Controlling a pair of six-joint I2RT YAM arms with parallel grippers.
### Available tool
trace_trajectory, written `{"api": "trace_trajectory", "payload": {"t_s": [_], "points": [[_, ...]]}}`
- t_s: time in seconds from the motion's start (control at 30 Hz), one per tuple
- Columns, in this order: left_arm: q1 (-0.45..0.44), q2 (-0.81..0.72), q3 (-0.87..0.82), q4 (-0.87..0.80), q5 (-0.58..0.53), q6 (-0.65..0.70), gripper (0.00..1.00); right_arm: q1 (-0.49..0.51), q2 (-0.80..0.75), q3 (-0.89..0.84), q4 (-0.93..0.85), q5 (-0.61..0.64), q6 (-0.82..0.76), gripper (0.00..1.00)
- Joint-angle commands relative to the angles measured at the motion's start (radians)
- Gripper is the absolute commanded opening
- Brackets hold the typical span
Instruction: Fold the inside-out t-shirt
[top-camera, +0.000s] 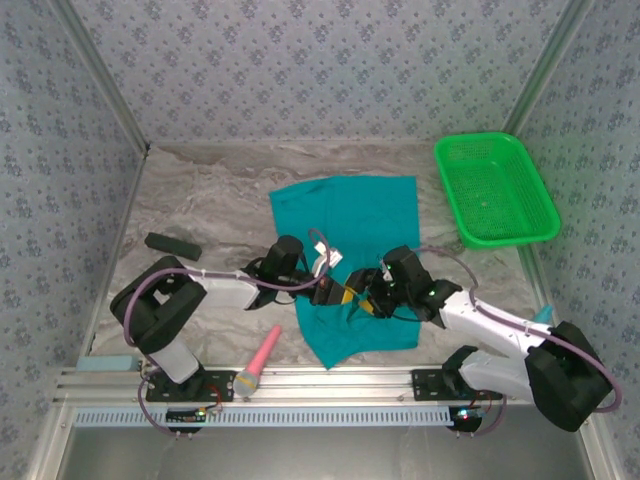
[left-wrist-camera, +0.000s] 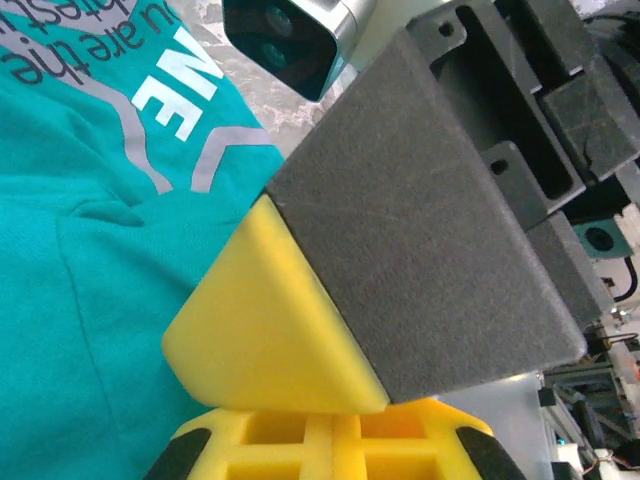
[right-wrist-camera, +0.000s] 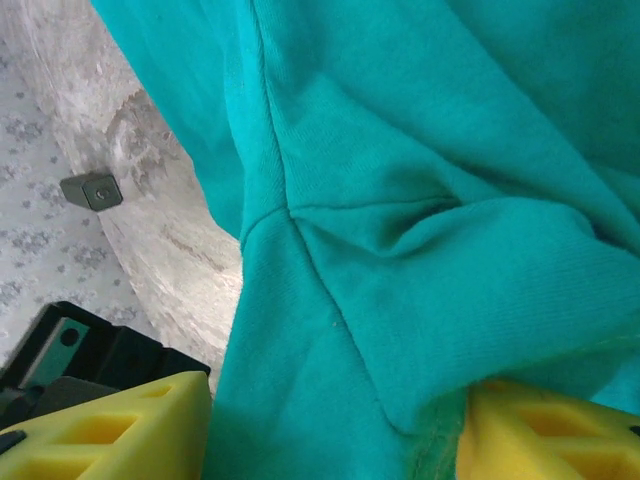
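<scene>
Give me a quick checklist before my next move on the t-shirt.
1. Left gripper shut: ok.
2. Cloth pinched in it: cannot tell.
3. Right gripper open, with t-shirt cloth between its fingers: ok.
4. Clearance between the two grippers: not ok, crowded close together over the cloth.
5. t-shirt lying flat: not ok, bunched at the grippers.
6. Green basket apart from the cloth: ok.

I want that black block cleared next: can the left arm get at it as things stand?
Probably yes: the black block lies on bare table left of the t-shirt, with nothing between it and the shut left pincer.
</scene>
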Motion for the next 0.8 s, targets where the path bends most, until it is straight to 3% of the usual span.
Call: {"api": "trace_trajectory", "payload": {"t_s": [0.0,0.17,0.37,0.77], "points": [[-0.004,0.036,-0.003,0.11,0.025,-0.043,0.04,0.019,-0.006,-0.011,0.033,0.054,0.062,0.65],[-0.004,0.075,-0.022,0.129,0.019,-0.058,0.13,-0.002,-0.008,-0.039,0.151,0.14,0.149,0.63],[0.0,0.08,-0.032,-0.038,-0.068,0.042,0.32,-0.016,-0.049,0.046,0.016,0.186,0.098,0.63],[0.004,0.114,0.006,-0.142,-0.078,0.119,0.36,-0.07,-0.026,0.129,0.006,0.193,0.052,0.62]]}}
